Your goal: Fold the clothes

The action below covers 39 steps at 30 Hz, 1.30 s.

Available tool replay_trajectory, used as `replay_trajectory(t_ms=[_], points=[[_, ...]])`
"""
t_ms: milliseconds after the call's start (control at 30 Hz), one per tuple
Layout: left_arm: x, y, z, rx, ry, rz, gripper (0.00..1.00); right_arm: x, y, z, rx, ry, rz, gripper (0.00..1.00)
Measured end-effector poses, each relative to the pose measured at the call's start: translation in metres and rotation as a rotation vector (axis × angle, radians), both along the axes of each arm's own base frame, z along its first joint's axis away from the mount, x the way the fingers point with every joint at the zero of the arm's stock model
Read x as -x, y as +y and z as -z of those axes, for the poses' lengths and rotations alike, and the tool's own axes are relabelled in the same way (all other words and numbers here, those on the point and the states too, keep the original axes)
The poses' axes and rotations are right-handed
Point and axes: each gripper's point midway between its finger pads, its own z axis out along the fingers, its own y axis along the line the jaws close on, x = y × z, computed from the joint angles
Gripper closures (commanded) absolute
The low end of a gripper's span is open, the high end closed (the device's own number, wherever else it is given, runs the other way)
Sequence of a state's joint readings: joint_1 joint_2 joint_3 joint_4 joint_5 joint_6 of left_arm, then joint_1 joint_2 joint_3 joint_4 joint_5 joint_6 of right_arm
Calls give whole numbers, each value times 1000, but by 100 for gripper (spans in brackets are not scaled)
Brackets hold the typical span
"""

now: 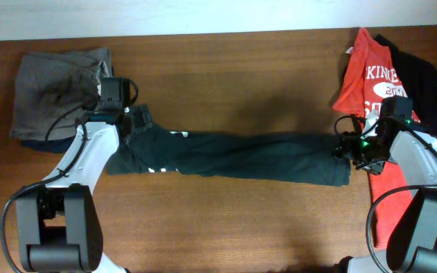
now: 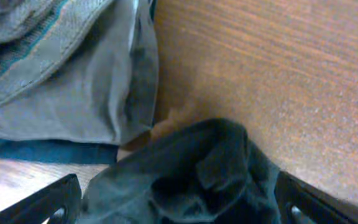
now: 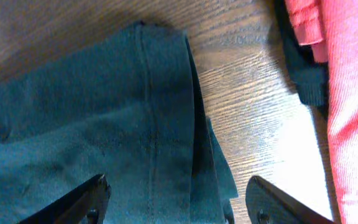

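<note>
Our left tool has let go. Its two fingers stand wide apart, and one bunched end of the black T-shirt sits loose between them. Our right tool has let go too. It is spread wide over the other end of that shirt, with one finger above cloth and one above bare wood. Neither tool holds anything.

The table is the biggest thing we see. It is brown wood with thin lines running through it.

The black T-shirt lies across the middle of it as a long, thin band that reaches from one tool to the other. We think its sides are already folded in. It is not yet folded short into a neat packet.

The red T-shirt lies open at the right side and is not folded. Another black one peeks out from under it. We think both are still waiting.

At the back left is a grey piece, thick and a bit rumpled. It rests on a navy piece, and this looks like a done pile.

The cloth all looks soft and floppy. The black hem has a straight line of stitches. Tiny bits of white letters show near the left end.
</note>
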<state>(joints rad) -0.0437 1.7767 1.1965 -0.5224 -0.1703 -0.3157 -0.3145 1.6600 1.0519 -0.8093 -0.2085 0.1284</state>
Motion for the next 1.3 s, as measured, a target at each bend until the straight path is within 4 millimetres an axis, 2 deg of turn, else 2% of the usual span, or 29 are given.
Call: replay_trajectory(t_ms=[167, 333, 400, 433, 500, 567, 600, 633, 700, 733, 900, 967, 1033, 1167, 1233, 1300], points=[[5, 14, -16, -5, 51, -25, 1, 0, 0, 4, 5, -8, -15, 27], [6, 33, -37, 9, 75, -41, 1, 1, 0, 24, 3, 2, -23, 33], [1, 38, -49, 23, 59, -43, 1, 7, 2, 34, -5, 26, -23, 42], [1, 39, -53, 28, 61, -43, 1, 9, 3, 38, -9, 36, -24, 52], [-2, 41, -63, 32, 49, -41, 1, 11, 4, 43, -16, 49, -27, 63], [-5, 43, -75, 32, 37, -35, 1, 10, 4, 43, -15, 44, -27, 68], [-7, 44, -82, 27, 30, -26, 1, 9, 4, 43, -14, 41, -25, 73], [-8, 44, -87, 22, 26, -17, 1, 9, 3, 43, -12, 38, -29, 83], [-10, 46, -102, 11, 17, 0, 1, 8, 3, 43, -9, 33, -32, 93], [-10, 47, -111, 10, 15, 5, 1, 7, 3, 43, -9, 28, -29, 96], [-18, 58, -159, -4, -60, 0, 1, 5, -1, 42, -8, 22, -15, 96], [-20, 59, -172, -8, -87, -2, 1, 7, -11, 37, -10, 32, 9, 96], [-19, 59, -174, -8, -83, -2, 1, 10, -22, 26, -18, 56, 25, 96], [-15, 58, -171, -5, -65, -1, 1, -11, -50, -13, -14, -12, 49, 96], [-15, 58, -171, -5, -64, -1, 1, -21, -49, -37, -50, -57, 9, 96], [-15, 58, -171, -5, -63, -1, 1, -27, -42, -52, -80, -80, -32, 96]])
